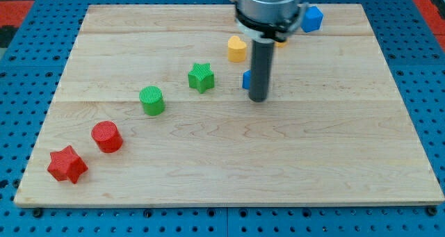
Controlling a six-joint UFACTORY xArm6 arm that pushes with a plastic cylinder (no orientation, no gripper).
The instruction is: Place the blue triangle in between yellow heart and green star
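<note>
The blue triangle lies near the board's upper middle, mostly hidden behind my rod; only its left edge shows. My tip rests on the board just right of and below it, touching or nearly touching. The yellow heart sits just above the blue triangle. The green star lies to the triangle's left, with a gap between them.
A blue cube sits at the view's top right beside the arm. A green cylinder, a red cylinder and a red star run diagonally toward the bottom left. An orange block peeks out behind the rod.
</note>
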